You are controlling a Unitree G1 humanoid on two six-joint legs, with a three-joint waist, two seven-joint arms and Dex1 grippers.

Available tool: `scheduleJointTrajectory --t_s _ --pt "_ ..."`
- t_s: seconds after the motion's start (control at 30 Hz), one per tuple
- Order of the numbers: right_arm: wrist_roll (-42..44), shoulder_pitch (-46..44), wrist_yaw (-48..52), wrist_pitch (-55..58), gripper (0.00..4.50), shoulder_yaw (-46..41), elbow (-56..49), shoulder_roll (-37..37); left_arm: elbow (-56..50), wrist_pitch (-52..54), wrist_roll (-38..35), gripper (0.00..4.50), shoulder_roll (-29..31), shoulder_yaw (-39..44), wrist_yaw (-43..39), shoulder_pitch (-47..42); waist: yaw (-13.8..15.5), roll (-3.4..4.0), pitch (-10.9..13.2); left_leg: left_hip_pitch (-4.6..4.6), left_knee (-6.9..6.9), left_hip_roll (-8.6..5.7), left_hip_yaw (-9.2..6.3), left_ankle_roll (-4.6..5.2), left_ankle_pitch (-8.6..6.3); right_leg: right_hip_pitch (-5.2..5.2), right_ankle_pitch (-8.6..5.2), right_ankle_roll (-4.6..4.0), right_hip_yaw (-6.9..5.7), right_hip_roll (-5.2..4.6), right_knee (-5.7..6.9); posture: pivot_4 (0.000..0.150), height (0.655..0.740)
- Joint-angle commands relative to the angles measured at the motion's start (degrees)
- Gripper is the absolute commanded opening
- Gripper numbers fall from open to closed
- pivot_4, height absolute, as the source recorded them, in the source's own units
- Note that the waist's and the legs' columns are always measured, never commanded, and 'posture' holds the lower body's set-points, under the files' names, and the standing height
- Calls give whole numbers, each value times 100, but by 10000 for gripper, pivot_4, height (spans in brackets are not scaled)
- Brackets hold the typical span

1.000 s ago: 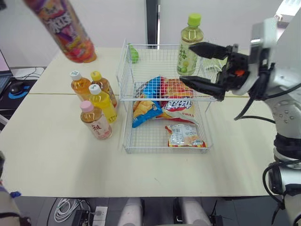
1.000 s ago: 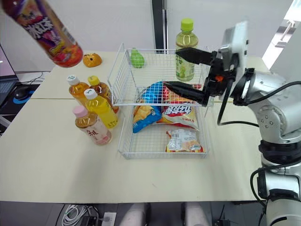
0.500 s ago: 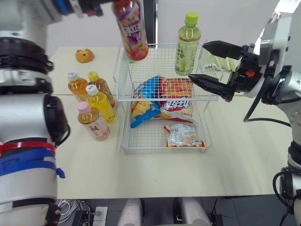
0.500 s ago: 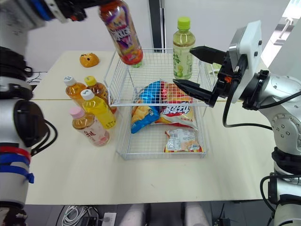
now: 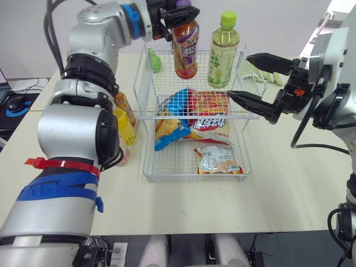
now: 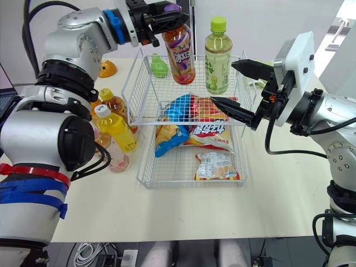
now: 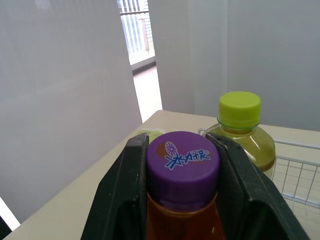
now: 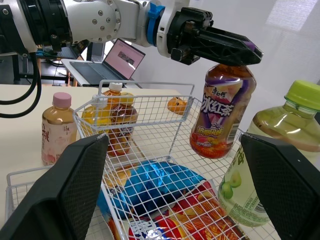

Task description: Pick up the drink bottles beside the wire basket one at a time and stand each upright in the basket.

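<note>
My left gripper (image 5: pixel 181 9) is shut on the purple cap (image 7: pixel 182 157) of a red tea bottle (image 5: pixel 185 49). It holds the bottle nearly upright over the upper tier of the white wire basket (image 5: pixel 194 115), with the base hanging above the mesh. Right beside it a green tea bottle (image 5: pixel 223 50) stands upright in that tier. My right gripper (image 5: pixel 239 75) is open just right of the green bottle, holding nothing. On the table left of the basket stand a yellow bottle (image 6: pixel 114 128), an orange one (image 6: pixel 111 103) and a pink one (image 6: pixel 117 158), partly hidden behind my left arm.
Snack bags (image 5: pixel 192 119) lie in the basket's lower tier. A small green toy (image 5: pixel 157 61) sits by the upper tier's back left corner, and an orange toy (image 6: pixel 107 68) on the table behind. A laptop (image 8: pixel 122 57) is on a desk far left.
My left arm has swung the red tea bottle from the far left to above the basket's upper tier and turned it upright. The right gripper has drawn back slightly from the green bottle, staying open.
</note>
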Motion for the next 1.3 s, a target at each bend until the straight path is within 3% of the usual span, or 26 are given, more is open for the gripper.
scheduleJointTrajectory --t_s 0.03,0.83,1.13,1.17,1.3 --pt "68 -62 -80 -21 45000 -95 -180 -43 -102 -244 4 13483 -73 213 45 -342 -1 0 0 0 0 0 0 0 0 0 0 0 0 0 0 1500 7400" --pt "-204 68 -262 -181 45000 -124 -145 -50 -83 -67 209 13483 -407 270 -93 -169 6 0 0 0 3 -2 0 -1 0 1 0 0 0 0 2 1500 7400" --pt "-176 13 -194 -200 45000 -70 -93 38 -159 44 204 42687 -317 395 -155 -182 6 1 -1 1 7 -1 -1 -1 1 4 0 0 0 1 6 1500 7400" --pt "-178 -2 -185 -207 45000 -56 -80 48 -175 63 200 44663 -295 409 -175 -184 5 1 -1 1 8 -1 -1 -1 1 4 0 0 0 1 6 1500 7400" --pt "-231 -71 -95 -285 45000 21 32 78 -333 234 136 44663 -74 487 -272 -196 -4 1 -1 1 8 -1 -1 -1 1 3 0 0 0 1 7 1500 7400"
